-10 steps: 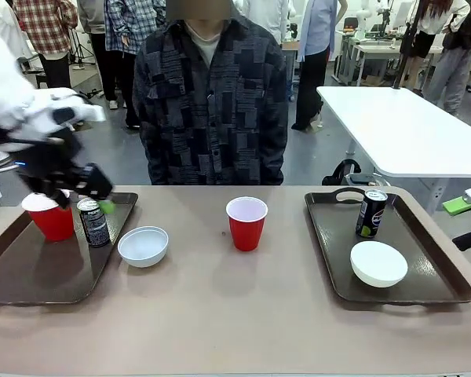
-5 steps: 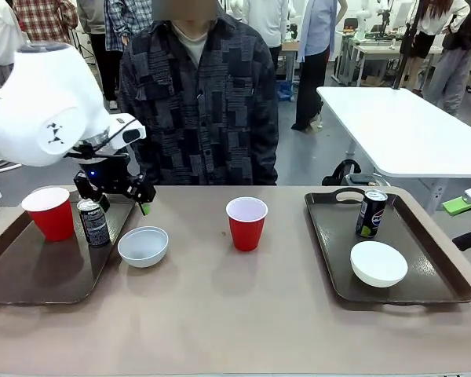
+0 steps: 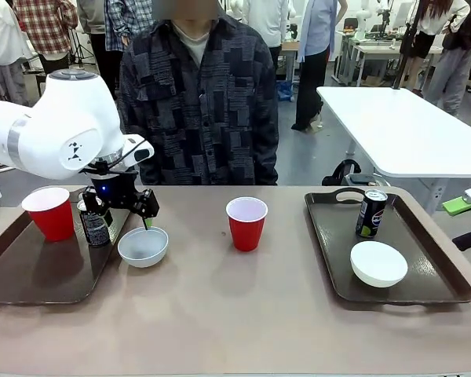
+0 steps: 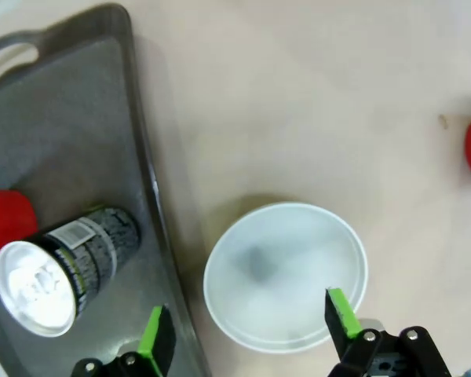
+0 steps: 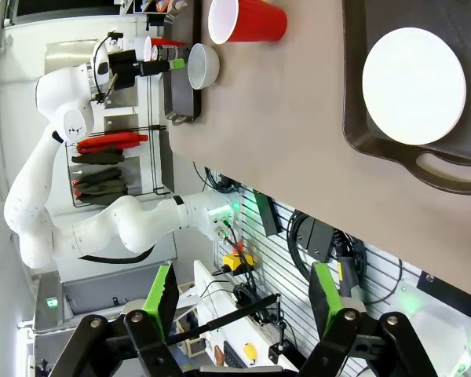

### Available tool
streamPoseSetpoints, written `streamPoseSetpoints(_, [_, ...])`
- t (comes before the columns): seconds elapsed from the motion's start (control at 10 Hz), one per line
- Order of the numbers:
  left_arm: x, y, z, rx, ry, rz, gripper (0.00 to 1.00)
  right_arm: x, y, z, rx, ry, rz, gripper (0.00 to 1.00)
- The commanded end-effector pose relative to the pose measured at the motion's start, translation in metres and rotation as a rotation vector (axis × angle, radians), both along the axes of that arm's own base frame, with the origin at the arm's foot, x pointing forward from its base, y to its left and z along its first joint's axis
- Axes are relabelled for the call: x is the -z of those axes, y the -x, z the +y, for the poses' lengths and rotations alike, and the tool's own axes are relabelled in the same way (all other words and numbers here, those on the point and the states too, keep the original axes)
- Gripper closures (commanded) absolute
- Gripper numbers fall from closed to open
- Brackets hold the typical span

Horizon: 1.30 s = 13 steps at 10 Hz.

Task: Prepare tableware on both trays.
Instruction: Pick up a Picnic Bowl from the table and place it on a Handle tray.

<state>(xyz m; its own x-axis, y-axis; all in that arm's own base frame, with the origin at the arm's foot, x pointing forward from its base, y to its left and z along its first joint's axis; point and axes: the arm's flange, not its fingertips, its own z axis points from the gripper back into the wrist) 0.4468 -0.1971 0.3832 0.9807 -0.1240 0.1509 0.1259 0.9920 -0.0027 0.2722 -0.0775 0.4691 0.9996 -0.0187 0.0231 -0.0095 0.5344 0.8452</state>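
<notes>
The left tray (image 3: 31,275) carries a red cup (image 3: 50,213) and a black can (image 3: 94,224). A white bowl (image 3: 143,246) rests on the bare table just right of that tray's rim. My left gripper (image 3: 125,215) hangs open over it. In the left wrist view its green pads (image 4: 341,312) straddle the bowl (image 4: 286,271), with the can (image 4: 63,267) and tray (image 4: 63,118) to one side. A second red cup (image 3: 246,222) stands mid-table. The right tray (image 3: 330,251) holds a Pepsi can (image 3: 370,213) and a white bowl (image 3: 378,263). My right gripper (image 5: 242,302) is open and empty, off the table's side.
A person in a dark patterned shirt (image 3: 204,102) stands at the far edge of the table, hands out of sight. Bare tabletop (image 3: 243,306) stretches between the two trays. A white table (image 3: 400,126) stands behind on the right.
My left arm has swung right, from above the red cup and can on the left tray to above the white bowl beside it. Nothing on the table has moved.
</notes>
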Motion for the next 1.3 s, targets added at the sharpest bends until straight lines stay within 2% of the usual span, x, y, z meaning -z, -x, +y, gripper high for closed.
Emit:
streamPoseSetpoints(0.0, [0.006,0.0,0.001,-0.003,0.007,0.033,0.0,-0.002,0.001,0.001,0.005,-0.015,0.0,0.13])
streamPoseSetpoints(0.3, [0.019,-0.001,0.004,0.014,-0.016,0.02,0.02,-0.002,0.001,0.001,0.005,-0.015,0.0,0.13])
streamPoseSetpoints(0.4, [0.022,-0.002,0.004,0.017,-0.021,0.031,0.18,-0.002,0.001,0.001,0.005,-0.015,0.0,0.13])
streamPoseSetpoints(0.5, [0.025,-0.003,0.004,0.018,-0.02,0.042,0.21,-0.002,0.001,0.001,0.005,-0.015,0.0,0.13])
streamPoseSetpoints(0.6, [0.029,-0.004,0.005,0.016,-0.024,0.049,0.36,-0.002,0.001,0.001,0.005,-0.015,0.0,0.13])
streamPoseSetpoints(0.7, [0.032,-0.005,0.007,0.017,-0.03,0.057,0.39,-0.002,0.001,0.001,0.005,-0.015,0.0,0.13])
streamPoseSetpoints(0.8, [0.034,-0.005,0.007,0.02,-0.039,0.06,0.55,-0.002,0.001,0.001,0.005,-0.015,0.0,0.13])
streamPoseSetpoints(0.9, [0.037,-0.005,0.007,0.024,-0.052,0.06,0.58,-0.002,0.001,0.001,0.005,-0.015,0.0,0.13])
streamPoseSetpoints(1.0, [0.039,-0.004,0.007,0.028,-0.058,0.067,0.74,-0.002,0.001,0.001,0.005,-0.015,0.0,0.13])
streamPoseSetpoints(1.1, [0.04,-0.004,0.006,0.032,-0.062,0.07,0.77,-0.002,0.001,0.001,0.005,-0.015,0.0,0.13])
streamPoseSetpoints(1.2, [0.039,-0.004,0.007,0.033,-0.062,0.067,0.93,-0.002,0.001,0.001,0.005,-0.015,0.0,0.13])
